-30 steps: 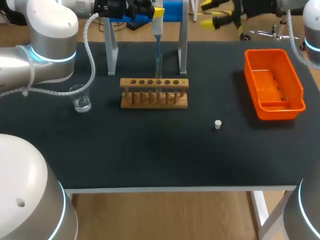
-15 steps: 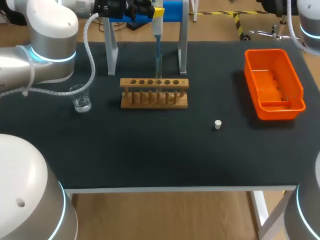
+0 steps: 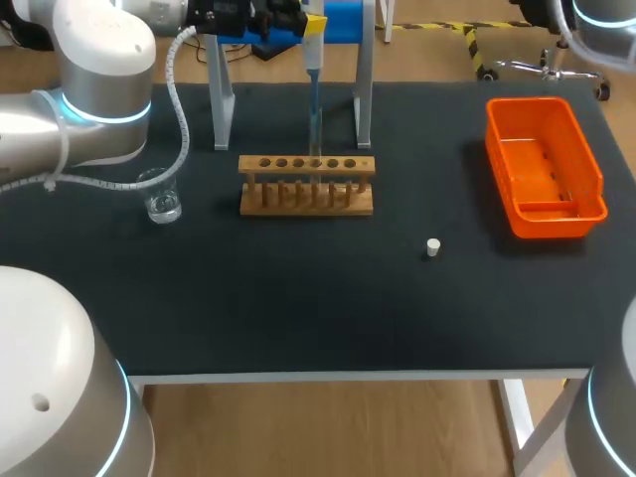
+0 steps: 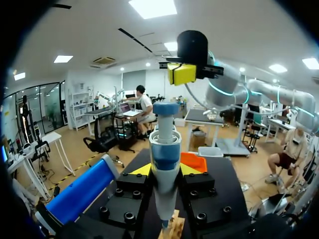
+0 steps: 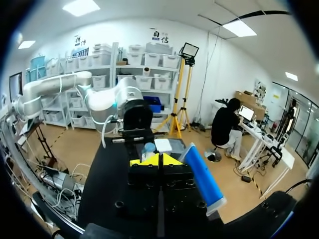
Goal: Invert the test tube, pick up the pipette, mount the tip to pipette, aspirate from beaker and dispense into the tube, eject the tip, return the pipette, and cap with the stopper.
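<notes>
Desk, black-topped, carrying all the items below.

Left gripper, top centre of the head view: clenched on a white-and-blue pipette, which it held upright with one yellow tip on each side of the body. The pipette's thin shaft ran down to the light wooden rack at upper centre. A clear test tube seemed to stand in the rack under it, though glass and shaft were hard to tell apart.

Small clear glass beaker: left of the rack and apart from it.

Small white stopper: right of centre on bare desk, well apart from the rack.

Orange plastic tray: upper right.

Blue cylinder on a white stand: top centre, behind the rack.

Right gripper: yellow tips pressed together, grasping nothing.
</notes>
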`<state>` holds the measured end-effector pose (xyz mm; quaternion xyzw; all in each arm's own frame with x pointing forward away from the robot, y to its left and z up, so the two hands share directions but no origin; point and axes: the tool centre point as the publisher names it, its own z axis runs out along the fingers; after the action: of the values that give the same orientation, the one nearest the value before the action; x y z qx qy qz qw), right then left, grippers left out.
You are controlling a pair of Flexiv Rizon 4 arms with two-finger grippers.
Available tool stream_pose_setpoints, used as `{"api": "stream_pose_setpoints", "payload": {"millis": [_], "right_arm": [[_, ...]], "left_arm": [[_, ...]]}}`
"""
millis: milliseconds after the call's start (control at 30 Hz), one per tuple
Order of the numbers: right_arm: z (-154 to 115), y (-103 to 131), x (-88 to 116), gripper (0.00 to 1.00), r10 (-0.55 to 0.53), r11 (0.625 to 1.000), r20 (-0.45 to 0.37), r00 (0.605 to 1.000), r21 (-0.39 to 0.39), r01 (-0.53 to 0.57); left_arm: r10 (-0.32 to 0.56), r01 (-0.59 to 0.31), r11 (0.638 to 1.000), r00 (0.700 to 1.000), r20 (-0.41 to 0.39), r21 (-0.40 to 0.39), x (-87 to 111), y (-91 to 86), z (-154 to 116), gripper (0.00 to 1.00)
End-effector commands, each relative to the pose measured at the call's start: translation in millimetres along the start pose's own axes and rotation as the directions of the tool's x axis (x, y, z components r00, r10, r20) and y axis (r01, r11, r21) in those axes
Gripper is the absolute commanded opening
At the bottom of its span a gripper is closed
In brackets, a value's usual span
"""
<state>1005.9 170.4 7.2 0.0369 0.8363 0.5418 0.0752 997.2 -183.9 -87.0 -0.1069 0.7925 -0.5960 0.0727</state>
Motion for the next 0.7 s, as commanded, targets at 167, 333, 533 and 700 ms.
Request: {"api": "stream_pose_setpoints", "payload": {"millis": [167, 333, 533, 700], "right_arm": [[23, 17, -8, 0.0, 0.018, 1.0, -0.061, 0.998, 0.002, -0.018], [35, 23, -7, 0.0, 0.036, 0.999, -0.074, 0.997, -0.007, -0.037], [43, 25, -1, 0.0, 0.057, 0.998, -0.081, 0.995, -0.023, -0.059], [45, 22, 8, 0.0, 0.064, 0.997, -0.087, 0.994, -0.033, -0.067]], "left_arm": [[0.0, 0.0, 1.0, 1.0, 0.002, -0.001, 0.0, -0.5, 1, 0.0], [0.0, 0.0, 1.0, 1.0, 0.002, -0.001, 0.0, -0.5, 1, 0.0], [0.0, 0.0, 1.0, 1.0, 0.002, -0.001, 0.0, -0.5, 1, 0.0], [0.0, 0.0, 1.0, 1.0, 0.002, -0.001, 0.0, -0.5, 1, 0.0]]}}
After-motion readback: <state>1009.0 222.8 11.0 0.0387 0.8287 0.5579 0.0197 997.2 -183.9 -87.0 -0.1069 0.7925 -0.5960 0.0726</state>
